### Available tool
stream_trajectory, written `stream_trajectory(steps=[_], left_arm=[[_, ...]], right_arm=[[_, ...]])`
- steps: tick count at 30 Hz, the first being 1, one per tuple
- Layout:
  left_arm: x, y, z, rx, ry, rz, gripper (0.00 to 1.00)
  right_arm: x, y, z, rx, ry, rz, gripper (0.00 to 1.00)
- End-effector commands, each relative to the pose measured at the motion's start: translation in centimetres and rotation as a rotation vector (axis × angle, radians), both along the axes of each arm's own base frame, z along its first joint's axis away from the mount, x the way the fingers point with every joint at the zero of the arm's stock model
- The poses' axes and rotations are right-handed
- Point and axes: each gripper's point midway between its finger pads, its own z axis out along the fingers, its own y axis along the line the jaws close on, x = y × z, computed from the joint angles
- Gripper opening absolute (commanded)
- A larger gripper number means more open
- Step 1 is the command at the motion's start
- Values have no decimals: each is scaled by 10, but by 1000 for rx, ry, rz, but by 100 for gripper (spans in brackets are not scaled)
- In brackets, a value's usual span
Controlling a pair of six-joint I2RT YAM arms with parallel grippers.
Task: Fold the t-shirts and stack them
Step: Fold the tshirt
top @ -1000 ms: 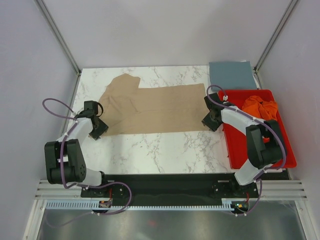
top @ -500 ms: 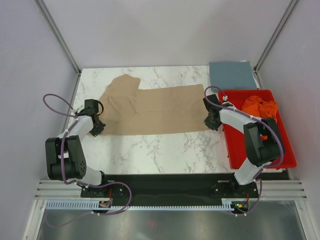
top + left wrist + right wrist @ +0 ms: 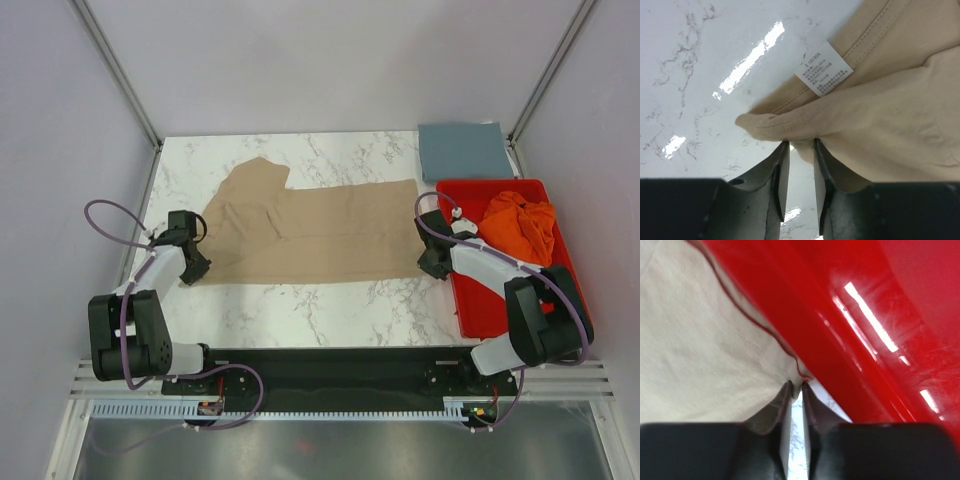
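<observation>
We see the tan t-shirt (image 3: 320, 228) spread nearly flat across the middle of the marble surface (image 3: 330, 300), with one sleeve reaching toward the far side at its left end. Each arm is low at one near corner of it.

In the left wrist view, the left gripper (image 3: 800, 146) is opening at the shirt's hem. A fold of tan cloth lies loose between the two narrow fingers, and a white care label (image 3: 824, 68) shows on the fabric just beyond them.

On the other side, the right gripper (image 3: 796, 386) is drawn almost fully together on the shirt's near-right corner. The stitched edge runs right into the fingertips, and only a thin strip of marble shows between the fingers behind them.

That corner lies just beside the wall of the red tray (image 3: 840, 340), which stands along the right edge of the surface. The orange t-shirt (image 3: 520, 220) lies crumpled in the tray's far end. The slate blue-grey t-shirt (image 3: 465, 150) is a neat folded rectangle on the far-right corner of the surface, just beyond the tray.
</observation>
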Motion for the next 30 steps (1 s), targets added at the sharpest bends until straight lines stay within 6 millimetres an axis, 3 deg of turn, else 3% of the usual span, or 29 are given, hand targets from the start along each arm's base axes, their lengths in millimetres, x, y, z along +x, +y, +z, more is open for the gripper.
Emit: stream_trajectory(steps=[1, 5, 8, 12, 15, 20, 22, 26, 28, 30], left_arm=[[-2, 12, 14, 49, -32, 58, 35], [7, 22, 51, 115, -93, 10, 41], [31, 6, 77, 48, -192, -86, 43], [45, -22, 61, -109, -167, -168, 44], [43, -24, 32, -159, -76, -143, 44], [19, -1, -9, -125, 70, -41, 44], [12, 13, -14, -82, 102, 2, 43], [18, 22, -4, -40, 78, 12, 43], [28, 21, 9, -41, 40, -43, 44], [51, 17, 40, -53, -57, -113, 43]], right_arm=[[-6, -12, 11, -55, 11, 5, 24], [2, 1, 43, 7, -49, 49, 32], [14, 19, 59, 78, -98, 127, 37], [38, 58, 68, 166, -152, 329, 37], [47, 76, 62, 171, -137, 421, 37], [36, 69, 24, 128, -60, 416, 34], [24, 61, 11, 107, -25, 396, 34], [9, 49, 1, 77, -1, 372, 34], [8, 54, 6, 101, -15, 393, 34], [17, 66, 22, 129, -59, 452, 35]])
